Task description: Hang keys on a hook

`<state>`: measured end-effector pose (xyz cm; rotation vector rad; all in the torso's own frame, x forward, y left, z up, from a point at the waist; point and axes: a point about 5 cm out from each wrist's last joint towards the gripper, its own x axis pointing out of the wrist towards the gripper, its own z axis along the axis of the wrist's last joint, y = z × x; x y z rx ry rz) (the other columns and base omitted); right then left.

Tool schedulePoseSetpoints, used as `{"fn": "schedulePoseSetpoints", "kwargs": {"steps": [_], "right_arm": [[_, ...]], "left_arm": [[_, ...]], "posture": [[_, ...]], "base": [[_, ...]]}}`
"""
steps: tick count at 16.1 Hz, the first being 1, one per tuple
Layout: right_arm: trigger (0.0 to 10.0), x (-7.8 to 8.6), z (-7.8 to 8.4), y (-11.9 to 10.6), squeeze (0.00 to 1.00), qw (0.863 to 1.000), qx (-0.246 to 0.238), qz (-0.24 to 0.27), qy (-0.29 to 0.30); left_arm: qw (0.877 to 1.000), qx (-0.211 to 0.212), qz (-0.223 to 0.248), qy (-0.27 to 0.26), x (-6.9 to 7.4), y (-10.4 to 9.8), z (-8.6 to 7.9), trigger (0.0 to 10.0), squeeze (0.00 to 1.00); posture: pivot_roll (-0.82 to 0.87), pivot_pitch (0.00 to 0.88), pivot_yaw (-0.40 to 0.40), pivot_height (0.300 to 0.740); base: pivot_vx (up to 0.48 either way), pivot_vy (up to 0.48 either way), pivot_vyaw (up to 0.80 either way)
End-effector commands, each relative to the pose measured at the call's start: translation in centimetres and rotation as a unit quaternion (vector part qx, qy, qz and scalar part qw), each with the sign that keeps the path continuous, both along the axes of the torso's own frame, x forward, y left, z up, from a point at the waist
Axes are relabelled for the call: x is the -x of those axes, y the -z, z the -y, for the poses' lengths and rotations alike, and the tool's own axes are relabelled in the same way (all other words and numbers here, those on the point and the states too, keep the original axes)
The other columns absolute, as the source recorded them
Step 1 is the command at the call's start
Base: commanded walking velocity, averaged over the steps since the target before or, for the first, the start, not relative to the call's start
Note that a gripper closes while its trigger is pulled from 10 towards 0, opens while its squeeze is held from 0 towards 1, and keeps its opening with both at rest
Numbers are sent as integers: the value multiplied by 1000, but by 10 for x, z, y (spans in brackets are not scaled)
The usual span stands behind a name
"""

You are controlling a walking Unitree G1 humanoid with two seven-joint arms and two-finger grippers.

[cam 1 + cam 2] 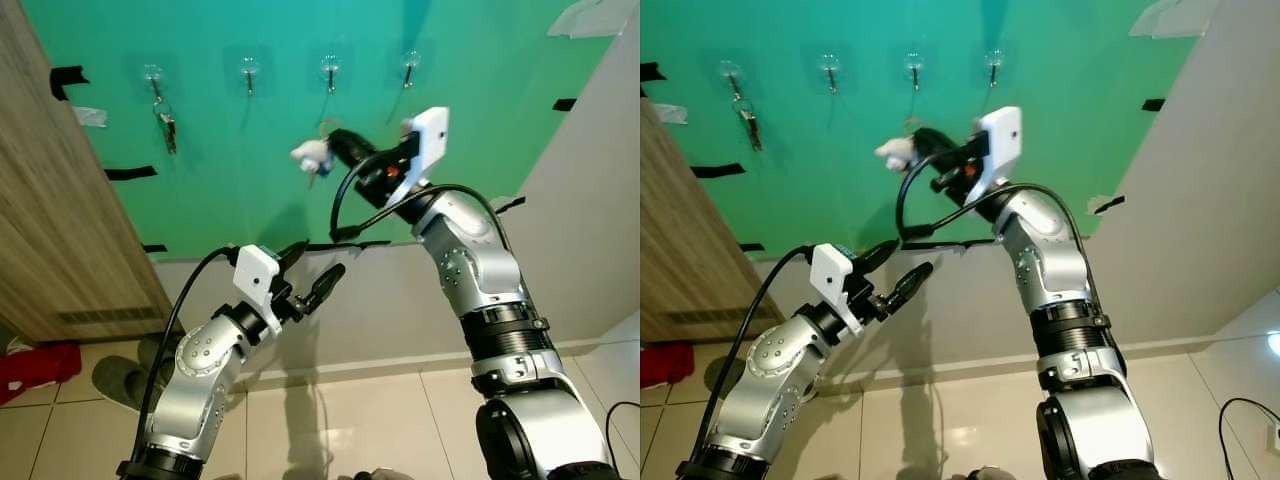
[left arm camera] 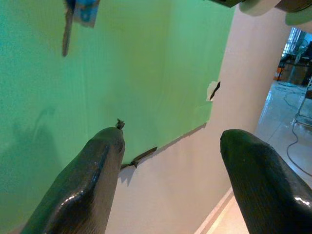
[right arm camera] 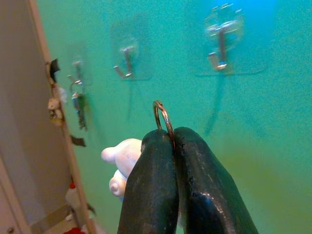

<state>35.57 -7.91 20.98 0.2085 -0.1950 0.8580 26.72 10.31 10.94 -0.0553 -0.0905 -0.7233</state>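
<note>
While left fingers [image 2: 97, 175] gape, right fingers [image 3: 161, 180] pinch key ring [image 3: 162, 116].

Four hooks in a row on the wall

Keys [image 1: 166, 125] already hang from the leftmost hook [image 1: 153, 76]. The right gripper [image 1: 335, 143] pinches a key ring [image 3: 162, 117] below the third hook [image 1: 330, 70]; the left gripper [image 1: 315, 268] hangs lower.
</note>
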Motion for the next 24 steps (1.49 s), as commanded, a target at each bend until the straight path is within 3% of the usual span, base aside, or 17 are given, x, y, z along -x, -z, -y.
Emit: {"fn": "schedulePoseSetpoints", "kwargs": {"steps": [1,8,13,15,19,24], "right_arm": [[10000,1,-1,-10,0,1000,1,19,-10],[10000,-9,-8,-38,0,997,-71,23,-6],[10000,-18,-2,-32,0,991,-128,-39,-9],[10000,-19,1,-28,0,989,-136,-54,-7],[10000,-23,5,-24,0,986,-149,-74,-3],[10000,-25,4,-26,0,985,-156,-75,-3]], "left_arm": [[1000,-5,0,11,1,1,4,10000,0],[998,-16,36,54,4,-1,12,10000,0],[997,-4,39,64,6,-2,16,10000,0],[997,12,58,47,3,-5,13,10000,0],[989,65,135,12,-5,-39,11,10000,0],[989,66,131,-12,-5,-31,10,10000,0]], "posture": [[9,0,-22,740],[14,0,-24,740],[16,0,-31,740],[15,0,-32,740],[8,0,-32,740],[9,0,-33,740]], "base": [[0,0,0],[0,0,0],[0,0,0],[0,0,0],[0,0,0],[0,0,0]]}}
